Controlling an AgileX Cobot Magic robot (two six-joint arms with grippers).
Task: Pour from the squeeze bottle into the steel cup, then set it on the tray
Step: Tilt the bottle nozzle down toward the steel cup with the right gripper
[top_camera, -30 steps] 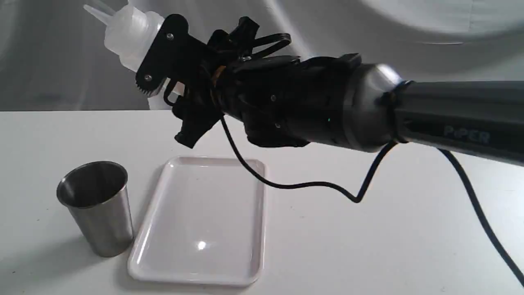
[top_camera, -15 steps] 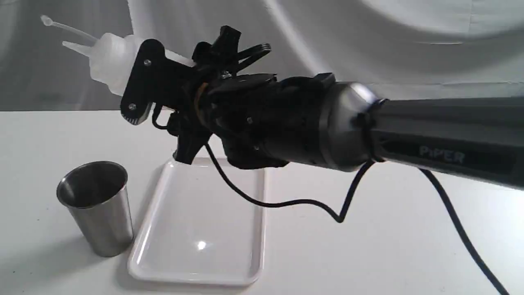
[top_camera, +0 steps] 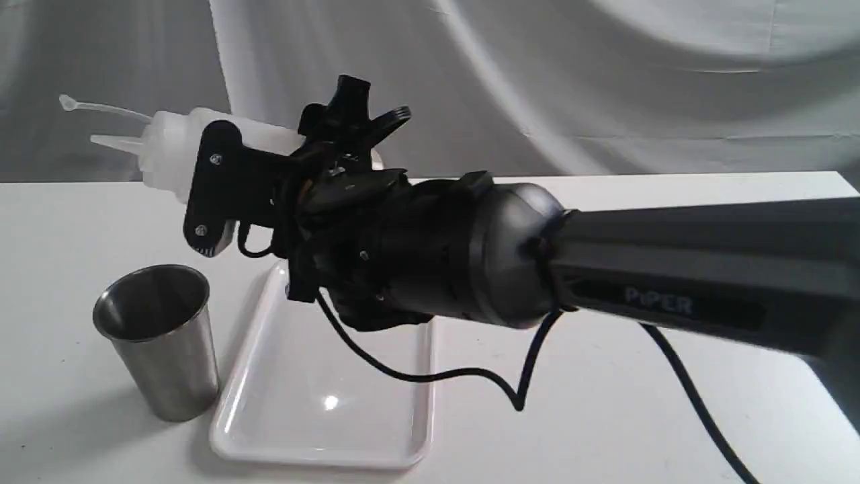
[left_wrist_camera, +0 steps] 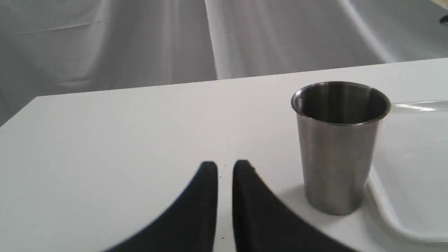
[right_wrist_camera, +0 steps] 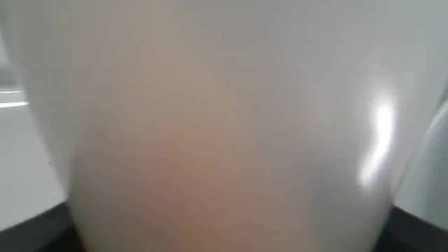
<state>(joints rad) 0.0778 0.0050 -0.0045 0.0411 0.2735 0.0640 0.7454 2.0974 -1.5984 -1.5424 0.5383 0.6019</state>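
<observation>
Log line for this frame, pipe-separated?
phase: pre-pour | right gripper: shut on squeeze bottle, near horizontal, no stream visible | steel cup: upright beside tray | left gripper: shut

White table [top_camera: 571,437]; draped grey-white cloth backdrop [top_camera: 605,81].

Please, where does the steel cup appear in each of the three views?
Exterior view: steel cup stands lower left, beside the tray.
Left wrist view: upright between the left gripper and the tray.
Right wrist view: not in it; the squeeze bottle fills it.
Shared landmark: the tray.
</observation>
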